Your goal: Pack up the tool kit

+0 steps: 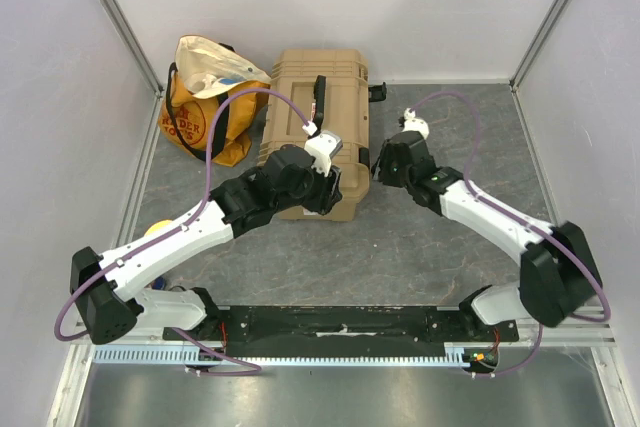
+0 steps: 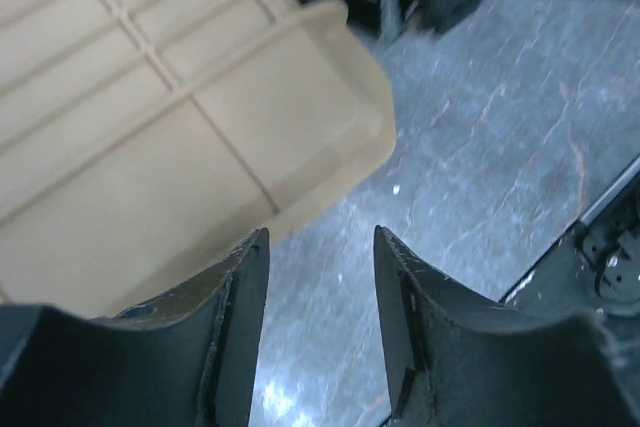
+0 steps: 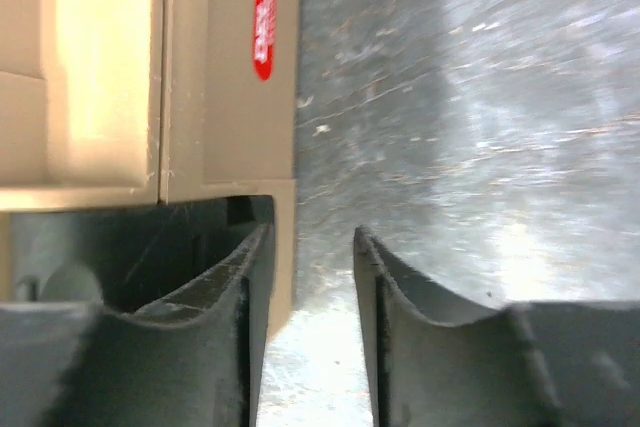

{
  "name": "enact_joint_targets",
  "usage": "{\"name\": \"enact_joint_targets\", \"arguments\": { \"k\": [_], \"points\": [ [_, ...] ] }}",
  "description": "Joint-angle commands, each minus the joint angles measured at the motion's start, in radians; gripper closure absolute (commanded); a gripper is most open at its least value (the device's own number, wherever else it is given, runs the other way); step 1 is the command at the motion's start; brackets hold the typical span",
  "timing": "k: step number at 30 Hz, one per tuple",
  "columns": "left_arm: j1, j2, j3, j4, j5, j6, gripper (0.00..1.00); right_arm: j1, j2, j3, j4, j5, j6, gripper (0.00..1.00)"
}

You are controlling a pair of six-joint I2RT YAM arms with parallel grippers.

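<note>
The tool kit (image 1: 300, 82) is a tan ribbed toolbox lying shut at the back middle of the grey table, its black handle (image 1: 320, 97) along the middle of the top. No hand tools show. My left gripper (image 1: 333, 190) is open and empty over the box's near right corner; in the left wrist view its jaws (image 2: 320, 237) frame bare table beside the tan lid (image 2: 170, 117). My right gripper (image 1: 380, 167) is open and empty, low by the box's right side. In the right wrist view (image 3: 311, 232) its left finger lies against a black latch (image 3: 130, 247) below a red label (image 3: 264, 7).
An orange-yellow cloth bag (image 1: 205, 107) stands left of the toolbox. A small yellow object (image 1: 155, 230) peeks out from under my left arm. A black latch (image 1: 377, 92) sticks out at the box's far right. White walls close in on three sides.
</note>
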Motion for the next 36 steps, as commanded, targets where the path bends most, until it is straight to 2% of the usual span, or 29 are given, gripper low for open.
{"name": "enact_joint_targets", "arguments": {
  "k": [1,3,7,12,17,20,23,30,36],
  "points": [
    [-0.006,-0.073,0.079,-0.171,-0.123,-0.07,0.43,-0.031,-0.127,0.063,-0.215,0.229,0.054,0.48],
    [0.022,-0.111,0.113,-0.181,-0.154,-0.104,0.38,-0.062,-0.165,0.074,-0.26,0.225,0.051,0.39],
    [0.091,-0.184,0.138,-0.171,-0.203,-0.133,0.34,-0.094,-0.257,0.077,-0.231,0.15,0.015,0.29],
    [0.226,-0.196,0.141,-0.176,-0.185,-0.128,0.27,-0.097,-0.257,0.114,-0.117,-0.074,-0.052,0.2],
    [0.393,-0.156,0.099,-0.13,-0.076,-0.144,0.26,-0.097,-0.199,0.129,0.034,-0.299,-0.08,0.13],
    [0.486,-0.112,0.075,-0.09,0.024,-0.167,0.26,-0.097,-0.145,0.163,0.045,-0.325,-0.098,0.12],
    [0.525,-0.055,0.063,-0.044,0.113,-0.159,0.26,-0.095,-0.104,0.172,0.073,-0.338,-0.115,0.11],
    [0.553,-0.003,0.052,0.005,0.225,-0.142,0.26,-0.094,-0.03,0.156,0.18,-0.413,-0.146,0.13],
    [0.57,-0.001,0.026,0.02,0.279,-0.174,0.26,-0.068,-0.029,0.059,0.334,-0.615,-0.17,0.16]
  ]
}}
